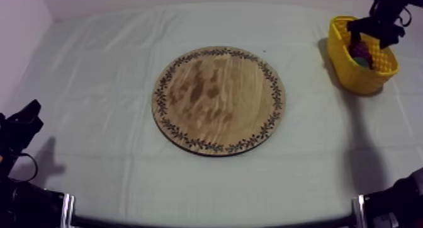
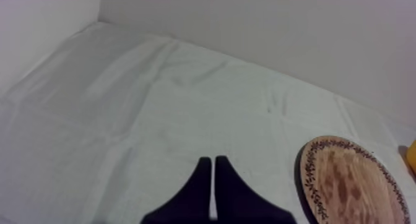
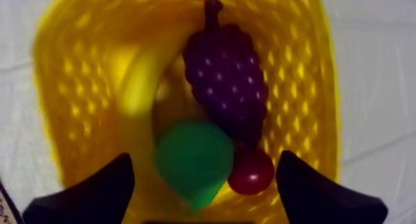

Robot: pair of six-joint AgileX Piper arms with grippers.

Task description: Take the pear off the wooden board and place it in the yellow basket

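Observation:
The green pear (image 3: 193, 157) lies inside the yellow basket (image 3: 74, 84), beside a bunch of purple grapes (image 3: 226, 75), a small red fruit (image 3: 251, 172) and a banana (image 3: 137, 84). My right gripper (image 3: 204, 158) hangs open straight over the basket, its fingers (image 3: 93, 189) wide apart and clear of the pear. From above, the right gripper (image 1: 376, 26) is over the basket (image 1: 352, 70) at the table's far right. The round wooden board (image 1: 219, 99) at the centre has nothing on it. My left gripper (image 2: 213, 171) is shut on nothing and rests low at the left (image 1: 25, 120).
Grey-white cloth covers the table around the board (image 2: 346, 183). A wall runs along the far edge behind the basket. The arm bases sit at the near corners.

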